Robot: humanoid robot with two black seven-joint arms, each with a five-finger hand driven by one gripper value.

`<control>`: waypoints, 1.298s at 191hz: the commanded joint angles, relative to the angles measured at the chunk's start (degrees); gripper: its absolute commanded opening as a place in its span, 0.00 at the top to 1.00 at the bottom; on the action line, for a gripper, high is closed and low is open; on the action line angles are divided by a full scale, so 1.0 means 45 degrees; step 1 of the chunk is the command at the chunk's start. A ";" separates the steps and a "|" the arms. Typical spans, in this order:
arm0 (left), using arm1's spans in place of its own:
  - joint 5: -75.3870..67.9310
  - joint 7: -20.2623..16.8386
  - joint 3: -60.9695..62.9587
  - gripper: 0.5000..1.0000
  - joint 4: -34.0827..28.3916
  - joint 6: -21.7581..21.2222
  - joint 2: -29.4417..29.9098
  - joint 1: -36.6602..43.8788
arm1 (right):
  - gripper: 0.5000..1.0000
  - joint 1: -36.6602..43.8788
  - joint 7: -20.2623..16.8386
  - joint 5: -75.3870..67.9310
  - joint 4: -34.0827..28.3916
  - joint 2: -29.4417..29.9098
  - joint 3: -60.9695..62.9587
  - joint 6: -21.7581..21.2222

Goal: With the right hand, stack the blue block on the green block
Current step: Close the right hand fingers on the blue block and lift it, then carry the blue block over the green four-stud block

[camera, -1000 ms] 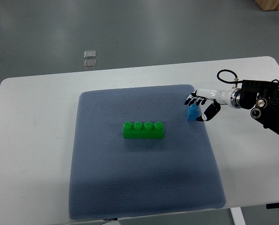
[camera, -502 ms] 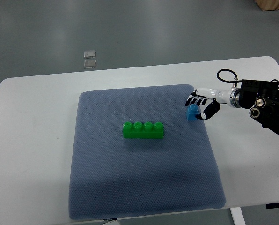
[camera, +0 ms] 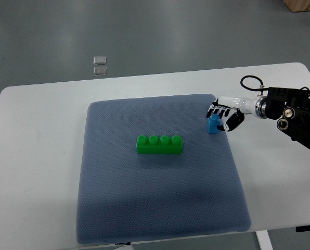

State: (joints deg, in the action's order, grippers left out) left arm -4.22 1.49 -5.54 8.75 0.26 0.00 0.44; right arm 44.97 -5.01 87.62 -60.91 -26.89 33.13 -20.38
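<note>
One right hand point(camera: 222, 117) at mat's point(camera: 160, 219) right edge, fingers point(camera: 215, 110) curled around blue block point(camera: 213, 125), green block point(camera: 159, 145) well apart

Glossy plastic green block point(camera: 159, 145) on dimpled matt mat point(camera: 160, 208).

Single steep overhead view, robot-side.

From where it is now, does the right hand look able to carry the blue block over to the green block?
Probably yes. The right hand is closed around the blue block, and only bare mat lies between it and the green block.
</note>
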 commanded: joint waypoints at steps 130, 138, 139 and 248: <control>0.0000 0.0002 0.0000 0.00 -0.0010 0.0000 0.0000 0.0001 | 1.00 0.0006 0.0117 -0.0038 -0.0020 0.0019 -0.0155 0.0036; 0.0000 0.0002 0.0000 0.00 0.0009 0.0000 0.0000 0.0001 | 1.00 0.0026 0.0136 -0.0076 -0.0020 0.0019 -0.0155 0.0036; 0.0000 0.0002 0.0000 0.00 0.0009 0.0000 0.0000 0.0001 | 1.00 0.0026 0.0136 -0.0077 -0.0020 0.0019 -0.0155 0.0036; 0.0000 0.0002 0.0000 0.00 -0.0010 0.0000 0.0000 0.0001 | 1.00 0.1686 0.2070 -0.0174 -0.1251 0.0019 0.0079 0.0017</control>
State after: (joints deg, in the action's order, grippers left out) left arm -4.22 1.51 -5.54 8.74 0.26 0.00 0.44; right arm 50.60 1.61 86.84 -65.36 -27.08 33.49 -20.21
